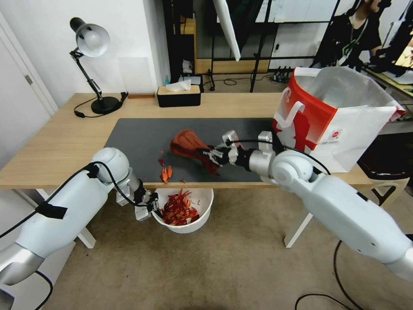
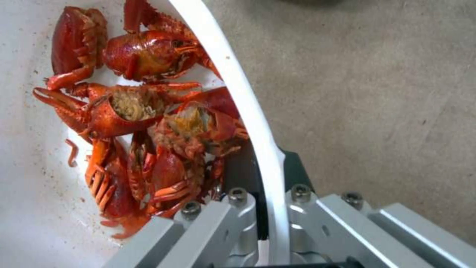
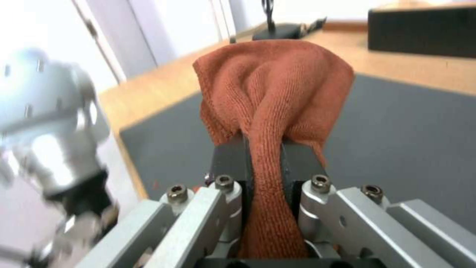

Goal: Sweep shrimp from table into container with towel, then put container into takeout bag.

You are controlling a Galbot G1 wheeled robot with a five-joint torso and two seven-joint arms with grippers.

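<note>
My left gripper [image 1: 151, 207] is shut on the rim of the white container [image 1: 204, 210], holding it just below the table's [image 1: 64, 142] front edge. In the left wrist view the gripper [image 2: 268, 173] has one finger inside the container rim [image 2: 246, 108] and one outside. Many red shrimp [image 1: 178, 211] lie in the bowl, seen close as shrimp [image 2: 144, 123]. A few shrimp [image 1: 165, 173] lie on the grey mat [image 1: 137, 142] near the edge. My right gripper [image 1: 211, 157] is shut on the rust-red towel [image 1: 188, 144], lifted over the mat; the towel [image 3: 273, 89] bunches between the gripper [image 3: 265, 158] fingers. The takeout bag [image 1: 340, 116] stands open at the table's right end.
A black tissue box [image 1: 178, 95] and a desk lamp [image 1: 91, 41] stand along the table's back edge. Cables trail over the floor under my arms. A dark chair [image 1: 385, 170] stands past the table's right end.
</note>
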